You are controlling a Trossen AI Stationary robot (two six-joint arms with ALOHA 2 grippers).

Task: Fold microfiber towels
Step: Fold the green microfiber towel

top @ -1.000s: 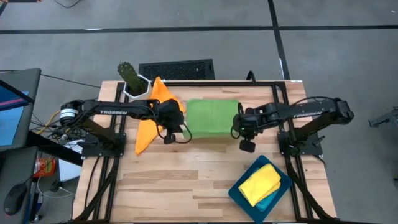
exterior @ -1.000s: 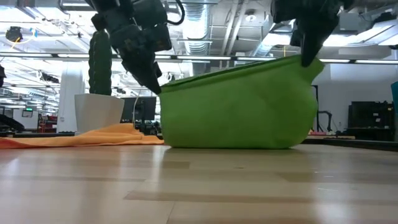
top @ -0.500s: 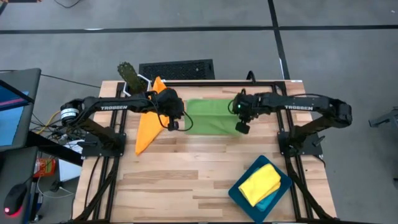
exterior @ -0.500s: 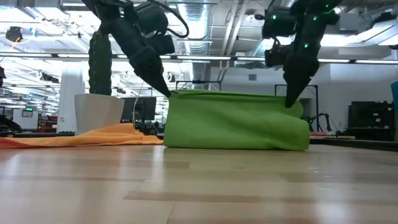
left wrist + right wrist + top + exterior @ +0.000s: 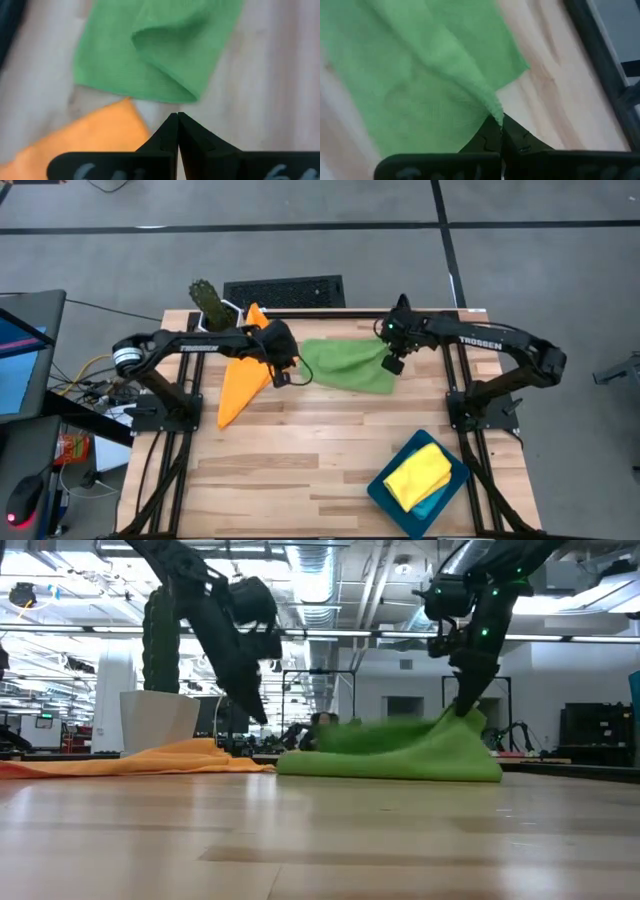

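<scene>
The green towel (image 5: 345, 368) lies rumpled on the table's far middle; one corner rises in a peak to my right gripper (image 5: 392, 364), which is shut on it. My left gripper (image 5: 177, 116) is shut with nothing between its fingers. It hovers just off the towel's left edge (image 5: 185, 96), above the table, between the green towel and the orange towel (image 5: 240, 385). In the low view the left gripper (image 5: 262, 718) stands clear of the cloth. The orange towel lies flat at the far left. My right gripper pinches one corner of the green towel (image 5: 496, 111) between its two fingertips. The fingers come from above, slanting down. That corner (image 5: 462, 718) is held a little above the table while the rest of the towel lies on the wood, slack and creased.
A dark teal tray (image 5: 385, 492) at the near right holds a folded yellow towel (image 5: 420, 473). A white pot with a cactus (image 5: 212, 310) stands at the far left corner. Bare wood lies across the table's near half.
Both grippers have gone down and toward the far edge. The green towel hung stretched between them. Its left corner has since come away from the left fingertips and dropped, so the towel has collapsed onto the table. Only the right corner stays held up.
</scene>
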